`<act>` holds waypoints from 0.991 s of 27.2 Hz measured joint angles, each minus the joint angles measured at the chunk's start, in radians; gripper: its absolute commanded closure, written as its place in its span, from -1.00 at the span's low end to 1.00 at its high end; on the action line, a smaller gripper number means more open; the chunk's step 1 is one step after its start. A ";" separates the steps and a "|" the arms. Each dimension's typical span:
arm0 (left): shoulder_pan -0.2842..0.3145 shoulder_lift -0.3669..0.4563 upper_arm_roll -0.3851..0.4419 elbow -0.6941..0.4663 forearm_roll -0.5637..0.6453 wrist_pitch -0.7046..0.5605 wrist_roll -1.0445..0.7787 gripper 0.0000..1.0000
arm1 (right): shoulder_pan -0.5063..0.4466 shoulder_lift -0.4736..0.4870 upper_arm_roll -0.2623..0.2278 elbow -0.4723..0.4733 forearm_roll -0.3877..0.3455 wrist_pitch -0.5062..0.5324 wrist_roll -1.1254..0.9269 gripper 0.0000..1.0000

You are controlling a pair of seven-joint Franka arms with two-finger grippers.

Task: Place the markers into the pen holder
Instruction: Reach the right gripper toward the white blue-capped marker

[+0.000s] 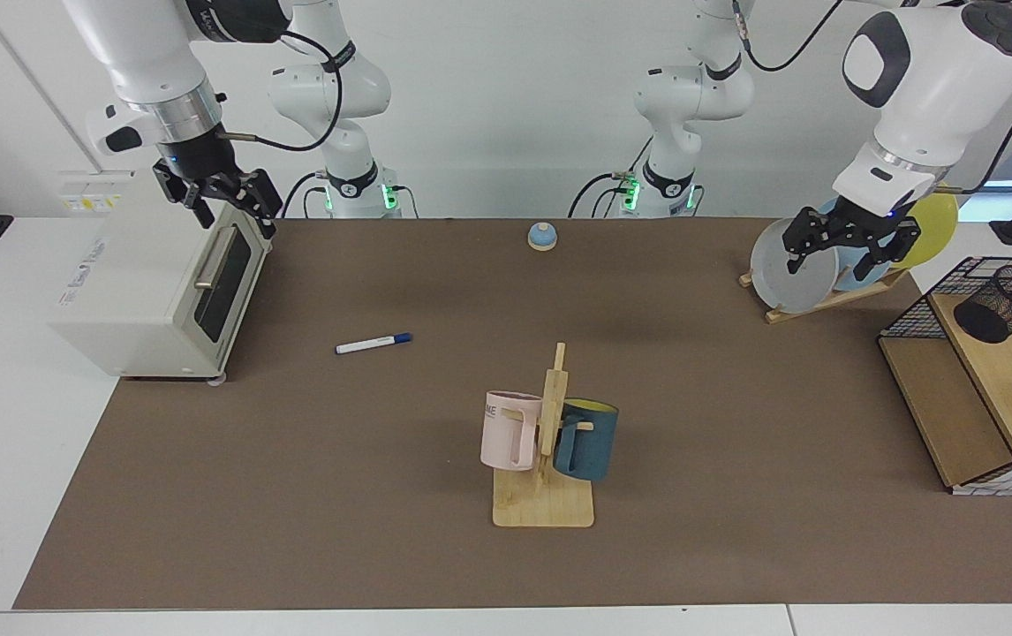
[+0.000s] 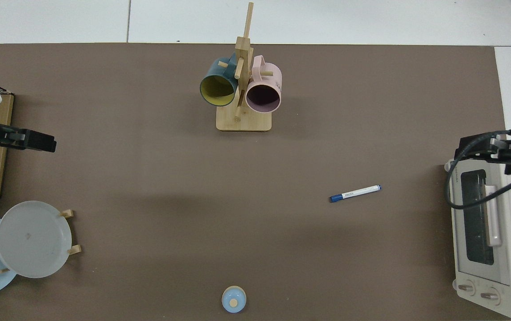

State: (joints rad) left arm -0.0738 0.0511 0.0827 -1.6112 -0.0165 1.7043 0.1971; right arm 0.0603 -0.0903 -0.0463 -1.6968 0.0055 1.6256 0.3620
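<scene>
The marker [image 1: 373, 343] [image 2: 355, 192], slim and white with a blue cap, lies flat on the brown mat between the toaster oven and the mug rack. The pen holder [image 1: 1006, 303], a black mesh cup, leans tilted on the wooden shelf inside the wire basket; the top view does not show it. My right gripper [image 1: 237, 214] [image 2: 478, 147] hovers open and empty above the oven's top front corner, far from the marker. My left gripper [image 1: 834, 258] [image 2: 37, 140] hangs open and empty in front of the plates, beside the basket.
A white toaster oven [image 1: 153, 283] [image 2: 487, 240] stands at one end of the mat. A wooden rack [image 1: 544, 495] [image 2: 243, 122] with a pink and a teal mug stands mid-table. Plates lean in a rack [image 1: 793, 269]. The wire basket [image 1: 912, 314] and a small blue bell [image 1: 541, 236] are also there.
</scene>
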 measured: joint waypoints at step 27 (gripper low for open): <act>-0.024 0.024 -0.023 0.018 0.000 0.011 0.217 -1.00 | 0.069 0.117 0.000 -0.426 0.096 0.435 0.795 -1.00</act>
State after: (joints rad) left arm -0.0980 0.0751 0.0601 -1.5931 -0.0166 1.7149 0.4138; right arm 0.1294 0.0265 -0.0465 -2.1231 0.1014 2.0603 1.1569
